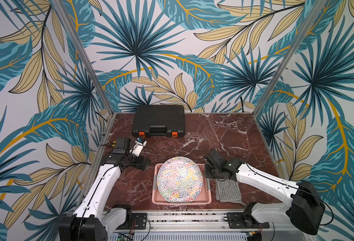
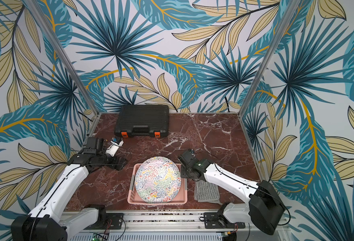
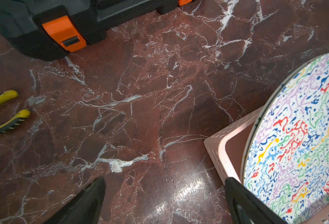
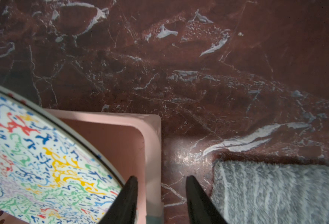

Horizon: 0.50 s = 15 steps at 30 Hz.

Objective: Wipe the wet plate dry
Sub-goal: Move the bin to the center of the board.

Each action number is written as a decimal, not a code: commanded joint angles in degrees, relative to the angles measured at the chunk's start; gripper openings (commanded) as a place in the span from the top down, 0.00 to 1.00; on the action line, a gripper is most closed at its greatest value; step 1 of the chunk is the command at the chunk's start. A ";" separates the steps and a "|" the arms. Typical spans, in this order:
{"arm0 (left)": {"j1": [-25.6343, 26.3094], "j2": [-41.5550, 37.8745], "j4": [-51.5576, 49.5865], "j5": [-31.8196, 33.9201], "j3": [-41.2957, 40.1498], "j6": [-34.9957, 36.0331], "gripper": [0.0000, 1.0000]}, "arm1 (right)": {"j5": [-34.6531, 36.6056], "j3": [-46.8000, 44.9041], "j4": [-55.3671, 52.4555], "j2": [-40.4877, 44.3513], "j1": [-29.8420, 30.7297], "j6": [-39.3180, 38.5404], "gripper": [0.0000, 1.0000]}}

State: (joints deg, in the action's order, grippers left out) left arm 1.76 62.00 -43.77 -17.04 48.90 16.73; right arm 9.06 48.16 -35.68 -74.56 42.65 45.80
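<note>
Top views both show a patterned plate (image 1: 179, 181) leaning in a pink basket (image 1: 207, 195) at the front middle of the table (image 1: 224, 133). A grey cloth (image 1: 227, 191) lies just beside the basket, under the right arm.

Left wrist view: the left gripper (image 3: 163, 186) hangs over bare table next to the basket, jaws spread wide, holding nothing.

Right wrist view: the right gripper (image 4: 159, 177) straddles the basket's wall, one finger over the plate's rim, the other outside. The jaws are partly apart and not clamped.
</note>
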 commanded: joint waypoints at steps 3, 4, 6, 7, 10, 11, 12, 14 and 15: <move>-0.23 -0.12 -0.74 -1.48 0.31 0.76 0.00 | 3.67 1.10 2.74 -3.10 0.26 1.47 0.72; -0.18 -0.12 -0.75 -1.54 0.31 0.77 0.00 | 4.07 1.63 2.87 -3.65 0.26 1.41 0.76; -0.22 -0.11 -0.80 -1.73 0.27 0.78 0.00 | 4.77 2.60 2.91 -4.89 0.19 1.16 0.83; -0.20 -0.11 -0.87 -1.82 0.30 0.80 0.00 | 5.31 3.40 2.81 -5.43 0.15 1.01 0.87; -0.26 -0.03 -0.71 -2.05 0.23 0.85 0.00 | 7.32 5.63 2.04 -7.08 -0.29 0.55 0.94; -0.22 0.03 -0.78 -2.19 0.20 0.86 0.00 | 7.67 6.31 1.87 -7.55 -0.75 0.48 0.96; -0.18 0.04 -0.79 -2.25 0.22 0.85 0.00 | 7.72 6.87 1.89 -7.91 -1.35 0.25 0.97; -0.26 -0.02 -0.81 -2.30 0.23 0.90 0.00 | 6.86 7.65 2.88 -8.64 -3.32 -1.07 0.98; -0.25 0.01 -0.81 -2.28 0.23 0.96 0.00 | 6.26 7.98 3.64 -8.97 -4.43 -2.00 0.98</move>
State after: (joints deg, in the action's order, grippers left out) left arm 1.76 62.00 -44.03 -18.31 48.90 16.80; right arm 12.60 54.54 -33.45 -82.98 40.58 45.12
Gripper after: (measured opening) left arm 0.999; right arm 0.136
